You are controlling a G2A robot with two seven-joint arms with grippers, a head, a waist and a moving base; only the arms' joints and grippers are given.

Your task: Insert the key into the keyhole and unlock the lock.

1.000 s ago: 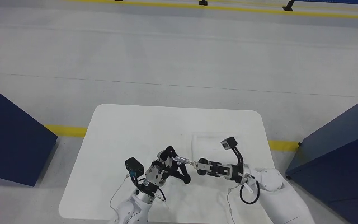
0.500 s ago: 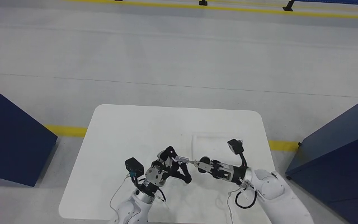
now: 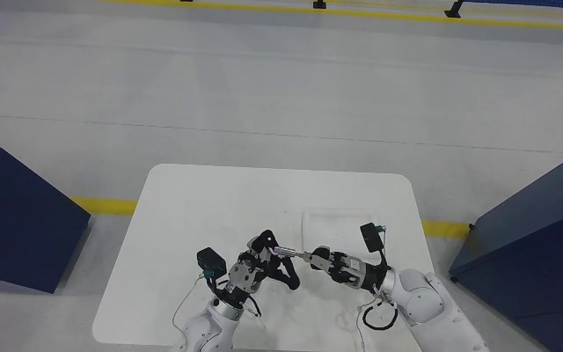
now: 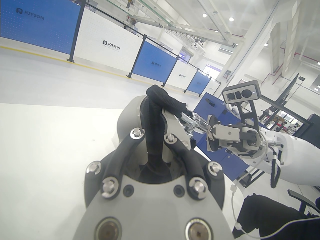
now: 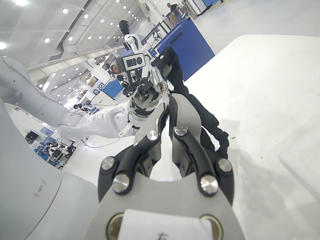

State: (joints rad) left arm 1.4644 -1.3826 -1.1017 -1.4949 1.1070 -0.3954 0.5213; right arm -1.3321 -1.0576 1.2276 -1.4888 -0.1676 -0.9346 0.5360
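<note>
The lock (image 5: 156,76) hangs above the table (image 3: 176,229), clamped in my left gripper (image 4: 185,118), and the key (image 5: 165,95), pinched in my right gripper (image 5: 168,104), meets its keyhole (image 5: 160,86); how deep, I cannot tell. To turn it well I should keep key and lock in 1 line, the left holding firm. Since 1 second ago my right gripper has rolled; the lock has stayed.

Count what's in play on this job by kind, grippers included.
lock: 1
key: 1
grippers: 2, the left gripper and the right gripper
table: 1
total: 5
</note>
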